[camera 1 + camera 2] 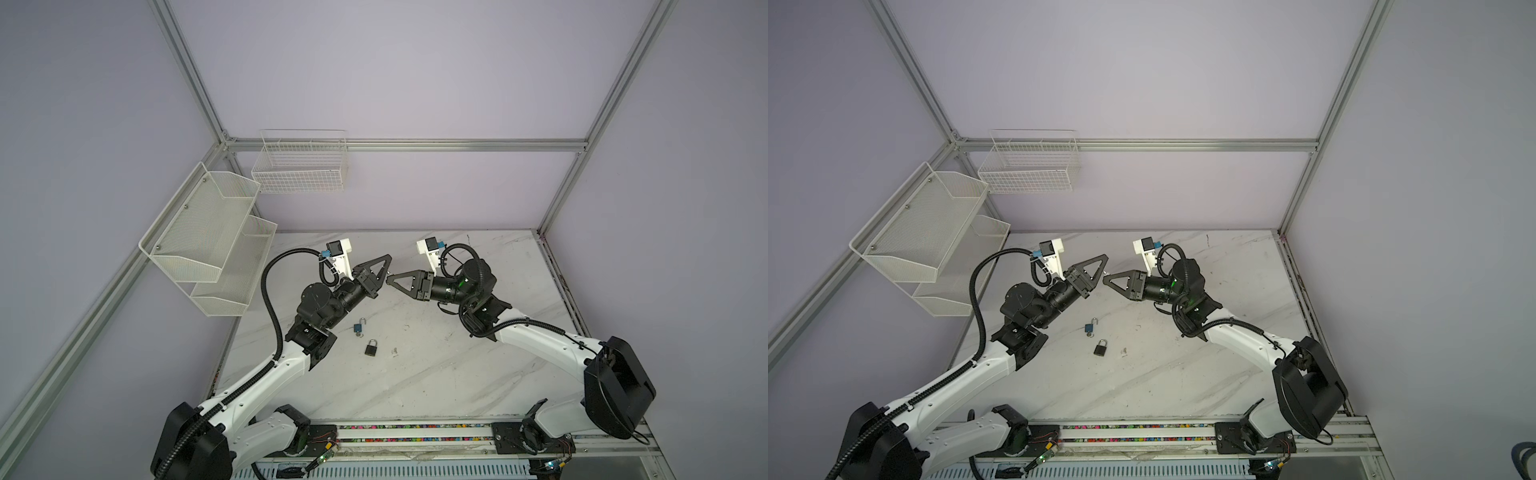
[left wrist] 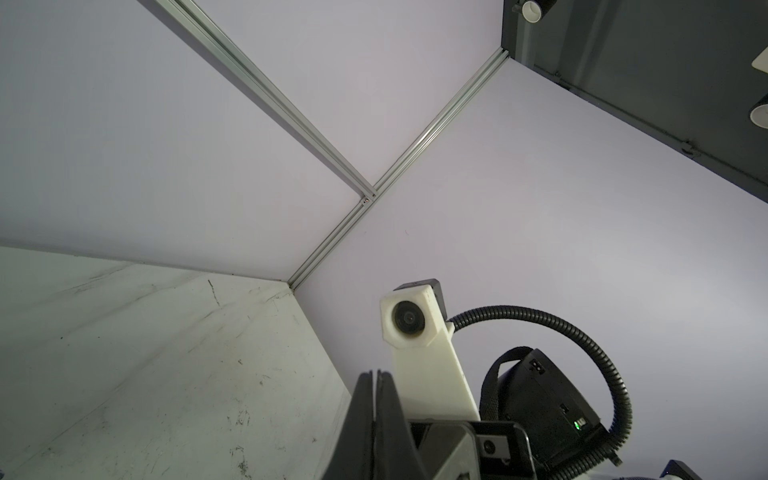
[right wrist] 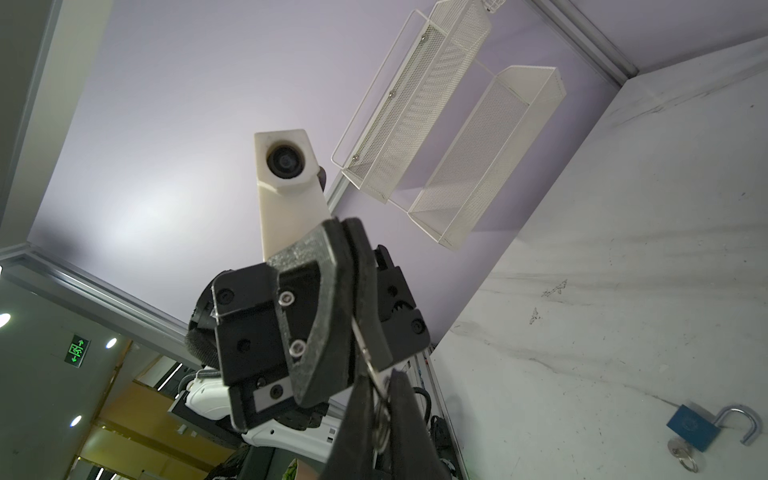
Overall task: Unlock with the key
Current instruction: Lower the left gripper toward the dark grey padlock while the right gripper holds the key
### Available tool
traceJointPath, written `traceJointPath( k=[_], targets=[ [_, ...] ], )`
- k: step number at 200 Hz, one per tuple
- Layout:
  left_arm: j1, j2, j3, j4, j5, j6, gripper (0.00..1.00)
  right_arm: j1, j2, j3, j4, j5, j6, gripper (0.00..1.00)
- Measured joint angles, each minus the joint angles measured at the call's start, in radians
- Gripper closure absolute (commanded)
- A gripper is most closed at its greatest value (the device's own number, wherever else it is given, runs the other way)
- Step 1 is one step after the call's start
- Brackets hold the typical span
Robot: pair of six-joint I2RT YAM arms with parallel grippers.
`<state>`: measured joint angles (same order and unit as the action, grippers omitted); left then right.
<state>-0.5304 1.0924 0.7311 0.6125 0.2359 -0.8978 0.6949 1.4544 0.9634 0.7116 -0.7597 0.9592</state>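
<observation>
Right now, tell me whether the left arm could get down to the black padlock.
Probably yes: the black padlock lies uncovered on the table beside the left arm. But the left gripper is shut on the key, which the right gripper also grips.

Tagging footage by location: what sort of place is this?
Likely a robotics lab cell: aluminium frame around a marble-pattern tabletop, left arm and right arm mounted at its front, a blue padlock and black padlock laid out.

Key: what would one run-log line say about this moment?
left gripper: shut on key | right gripper: shut on its ring | blue padlock: open | black padlock: shut
</observation>
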Motion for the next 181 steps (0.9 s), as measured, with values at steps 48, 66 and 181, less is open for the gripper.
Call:
traceJointPath(
  k=[48,66,181],
  targets=[
    [0.0,0.0,0.0,-0.004,0.001,0.0,1.0,-0.002,0.0,-0.005,0.003,0.0,0.001,1.0],
    [0.0,0.0,0.0,-0.008,0.003,0.0,1.0,-0.003,0.0,-0.007,0.004,0.0,0.001,1.0],
    [0.0,-0.181,0.066,-0.479,-0.062,0.124,0.39,-0.014,-0.024,-0.028,-0.245,0.064,-0.108,1.0]
  ],
)
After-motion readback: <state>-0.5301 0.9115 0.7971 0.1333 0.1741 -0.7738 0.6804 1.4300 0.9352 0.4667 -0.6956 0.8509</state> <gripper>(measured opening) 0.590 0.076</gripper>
